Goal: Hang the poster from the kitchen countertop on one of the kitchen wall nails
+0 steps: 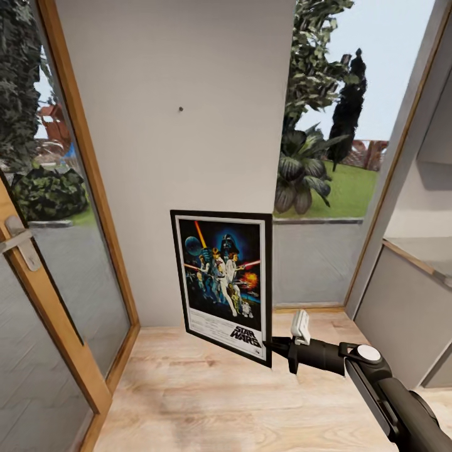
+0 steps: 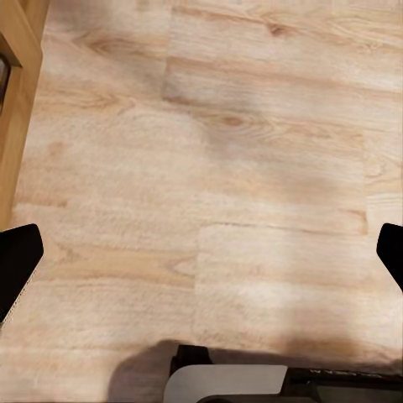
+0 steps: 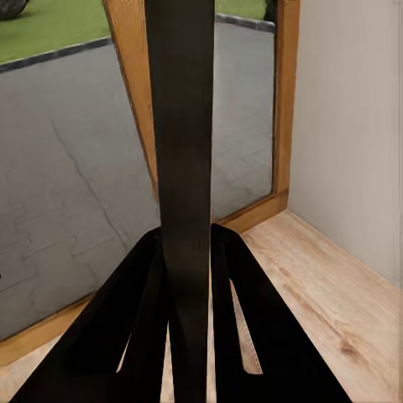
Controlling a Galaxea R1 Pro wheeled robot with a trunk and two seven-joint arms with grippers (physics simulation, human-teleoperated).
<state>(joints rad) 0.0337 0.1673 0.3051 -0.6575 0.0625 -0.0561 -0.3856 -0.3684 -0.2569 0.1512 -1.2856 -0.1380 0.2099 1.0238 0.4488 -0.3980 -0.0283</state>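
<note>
We face a plain white wall (image 1: 176, 157) filling the centre of the head view, with a glazed wooden door (image 1: 50, 301) at the left, a window (image 1: 339, 125) onto garden at the upper right, and pale wood floor (image 1: 220, 389) below. High on the wall, in the upper centre, sits a small dark nail (image 1: 181, 108).

The poster (image 1: 223, 282) hangs in the air at the centre of the frame, low against the wall and well below the nail, upright with a slight twist. Our right gripper (image 1: 276, 344) pinches it at the lower right corner of its black frame; in the right wrist view the dark fingers (image 3: 134, 336) close on the thin edge of the poster (image 3: 180, 126), which runs up between them.

We judge the poster stiff and flat, light but wide for a one-corner hold, so it may swing or pivot in the pinch. The frame looks smooth and could slip. A hold nearer the middle of a side edge would steady it, leaving the top free to reach the nail.

Our left gripper's dark tips (image 2: 17, 260) show at the sides of its wrist view, set wide apart over bare floor with nothing between them.

We see no containers here.
</note>
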